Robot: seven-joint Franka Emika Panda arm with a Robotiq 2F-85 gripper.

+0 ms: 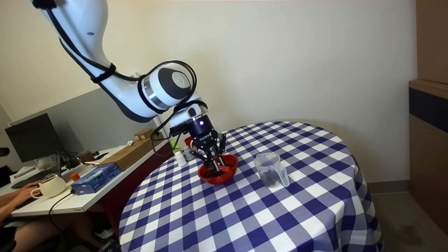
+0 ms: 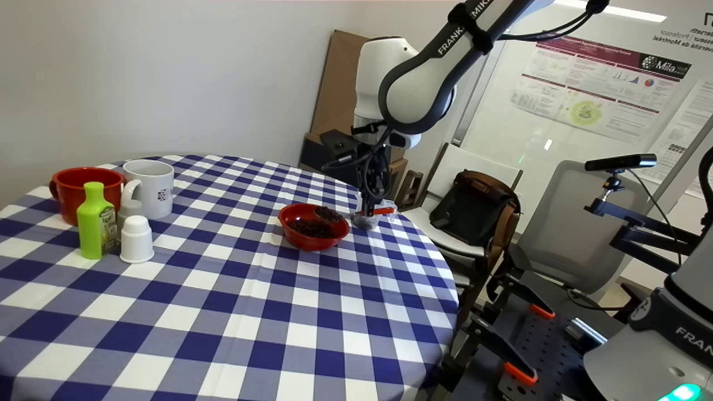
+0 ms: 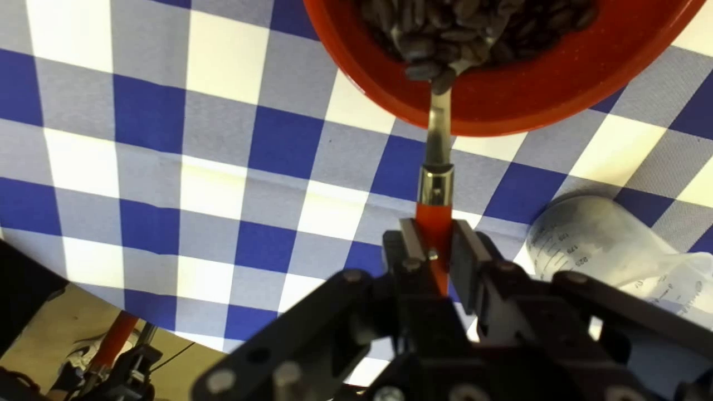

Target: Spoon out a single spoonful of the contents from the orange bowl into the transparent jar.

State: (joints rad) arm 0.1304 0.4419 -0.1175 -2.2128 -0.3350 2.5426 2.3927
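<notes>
The orange bowl [image 2: 309,243], glossy red-orange, stands on the table with dark beans [image 2: 312,228] in it. My gripper [image 3: 435,229] is shut on the red handle [image 3: 434,217] of a metal spoon. In the wrist view the spoon's neck [image 3: 439,131] crosses the bowl's rim. A heap of beans [image 2: 328,214] lies on the spoon's head, which is over the bowl's near side to the gripper in an exterior view. The transparent jar [image 1: 269,168], with a handle and printed marks [image 3: 579,245], stands beside the bowl, partly hidden behind the gripper in an exterior view.
A red mug [image 2: 83,192], a white mug [image 2: 156,189], a green bottle [image 2: 96,228] and a white shaker [image 2: 136,242] stand grouped on the checked tablecloth [image 1: 217,217]. A desk [image 1: 70,201] with a person's hands adjoins the table. A chair [image 2: 445,228] stands beyond the edge.
</notes>
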